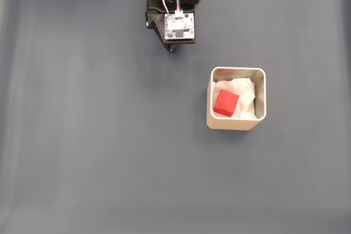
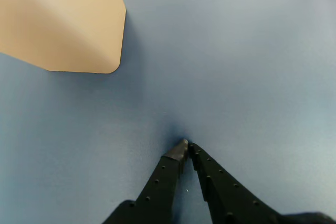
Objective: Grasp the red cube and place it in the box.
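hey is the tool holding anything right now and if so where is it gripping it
Nothing is held. The tool is shut with its tips together over bare table, and the red cube lies in the box on the white paper.

One red cube (image 1: 226, 103), one beige box (image 1: 236, 123) (white paper lining (image 1: 245, 94) inside), one black arm (image 1: 175, 4), one gripper (image 2: 186, 144).

Grey-blue table (image 1: 82, 152); box (image 1: 236, 121) resting on it.
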Robot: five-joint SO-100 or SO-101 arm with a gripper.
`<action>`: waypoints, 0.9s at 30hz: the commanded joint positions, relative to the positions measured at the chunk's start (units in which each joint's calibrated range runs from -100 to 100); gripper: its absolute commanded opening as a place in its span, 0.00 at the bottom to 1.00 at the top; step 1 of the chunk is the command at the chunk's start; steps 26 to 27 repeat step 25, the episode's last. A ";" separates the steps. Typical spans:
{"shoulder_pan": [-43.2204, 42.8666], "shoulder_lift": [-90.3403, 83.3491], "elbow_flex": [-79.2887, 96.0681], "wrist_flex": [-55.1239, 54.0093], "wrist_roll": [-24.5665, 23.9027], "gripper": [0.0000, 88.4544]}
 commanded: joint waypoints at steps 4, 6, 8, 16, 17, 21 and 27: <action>0.56 -1.73 0.36 0.95 1.42 0.01; 0.56 -1.73 0.36 1.19 2.69 0.01; 0.56 -1.73 0.36 1.19 2.69 0.01; 0.56 -1.73 0.36 1.19 2.69 0.01; 0.56 -1.73 0.36 1.19 2.69 0.01; 0.56 -1.73 0.36 1.19 2.69 0.01; 0.56 -1.73 0.36 1.19 2.69 0.01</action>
